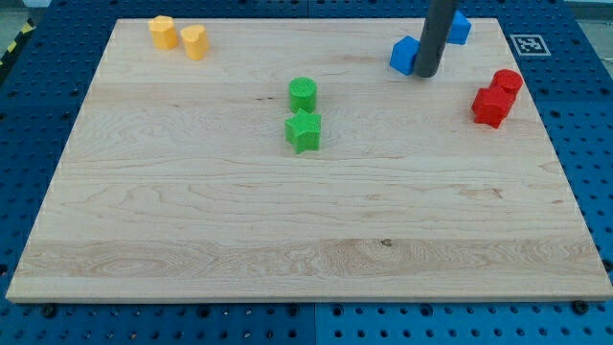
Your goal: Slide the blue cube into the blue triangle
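The blue cube point(403, 54) sits near the view's top right on the wooden board point(192, 220). The blue triangle point(460, 27) lies further up and to the right, partly hidden behind my dark rod. My tip point(424, 73) rests on the board right against the cube's right side, between the two blue blocks. The cube and the triangle are apart, with the rod in the gap.
A red cylinder point(508, 80) and a red block point(489, 105) touch at the right edge. A green cylinder point(303, 93) and a green star point(303, 131) sit mid-board. Two yellow blocks point(163, 31) point(194, 41) lie at the top left.
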